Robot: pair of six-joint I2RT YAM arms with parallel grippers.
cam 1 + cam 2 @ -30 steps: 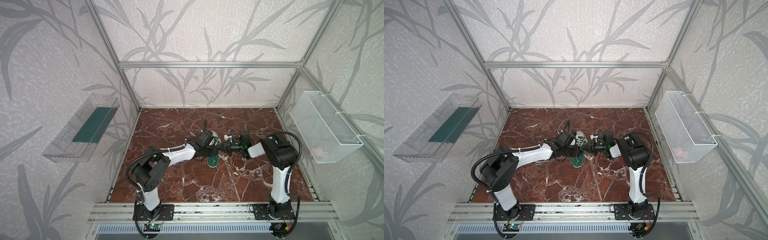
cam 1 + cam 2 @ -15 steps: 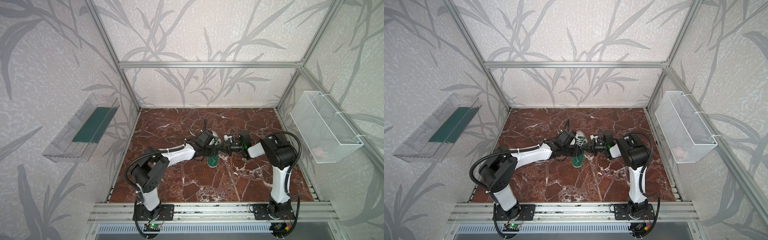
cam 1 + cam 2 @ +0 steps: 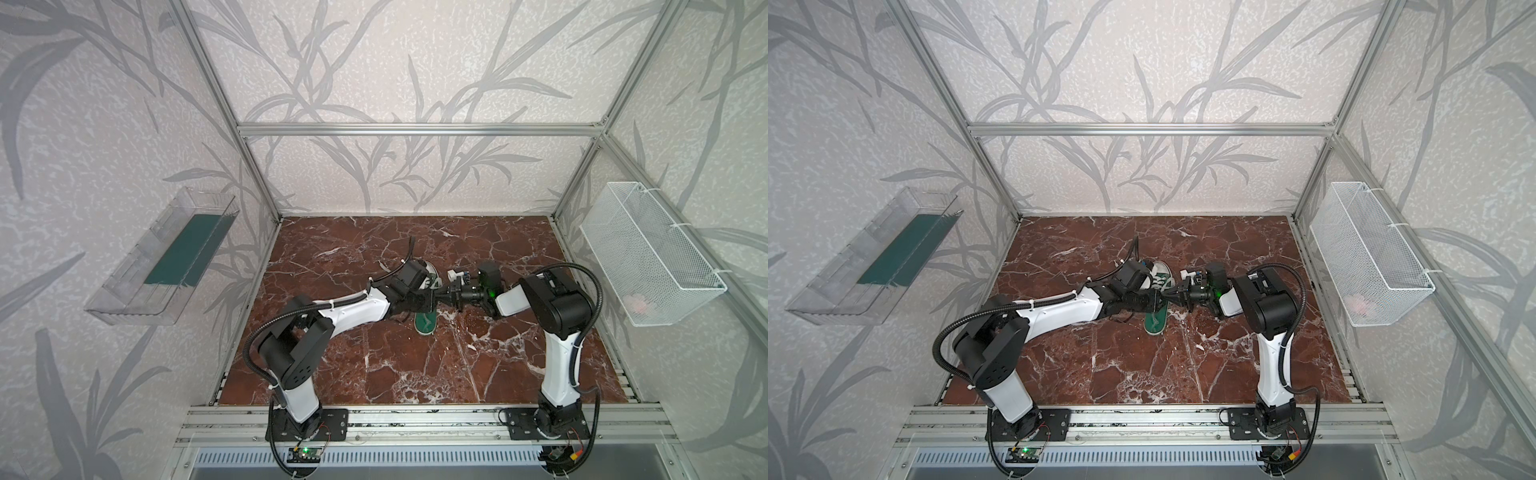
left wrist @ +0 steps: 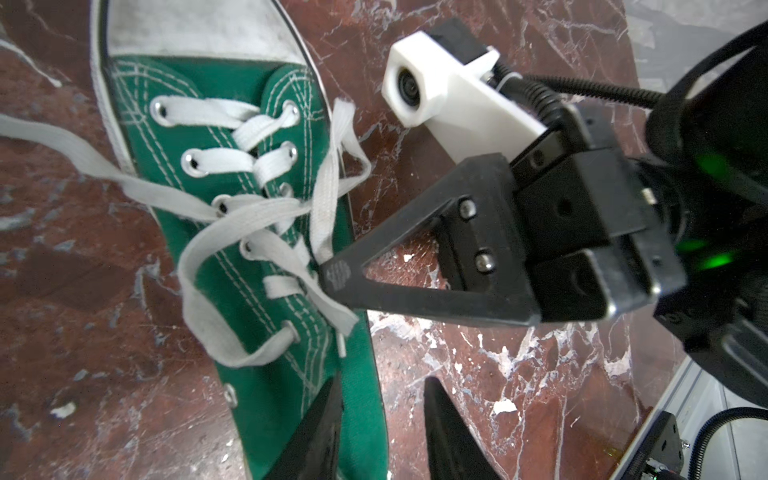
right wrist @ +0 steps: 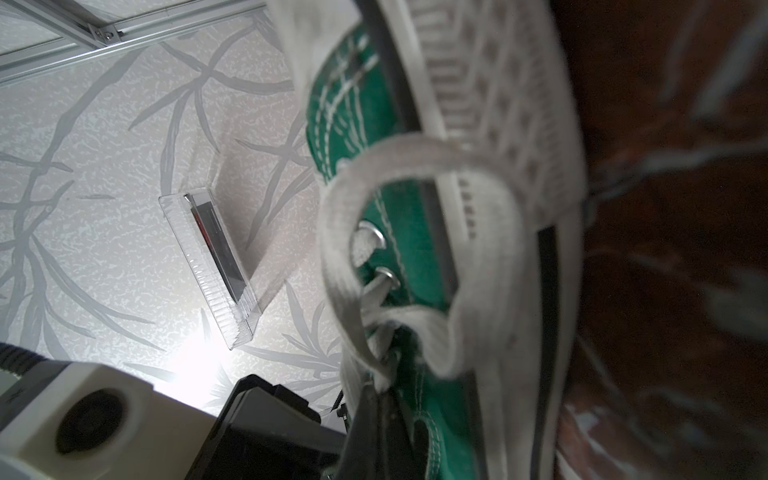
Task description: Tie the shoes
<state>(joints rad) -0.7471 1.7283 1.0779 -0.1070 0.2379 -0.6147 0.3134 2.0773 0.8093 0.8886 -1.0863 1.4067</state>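
The shoe (image 3: 425, 322) (image 3: 1155, 321), a green canvas sneaker with a white toe cap (image 4: 199, 29), lies mid-floor with both grippers meeting over it. In the left wrist view my right gripper (image 4: 338, 274) is shut, pinching a white lace (image 4: 322, 216) beside the eyelets. A loose lace loop (image 5: 332, 249) hangs in front of the right gripper (image 5: 380, 399) in its own wrist view. My left gripper (image 4: 382, 378) is open. One finger lies over the shoe's green side near the heel, the other over bare floor. Both top views show the left gripper (image 3: 430, 298) and right gripper (image 3: 441, 293) nearly tip to tip.
A clear plastic tray (image 3: 166, 257) hangs on the left wall. A white wire basket (image 3: 648, 253) holding something pink hangs on the right wall. The red marble floor (image 3: 415, 374) ends at an aluminium rail (image 3: 415, 419) in front.
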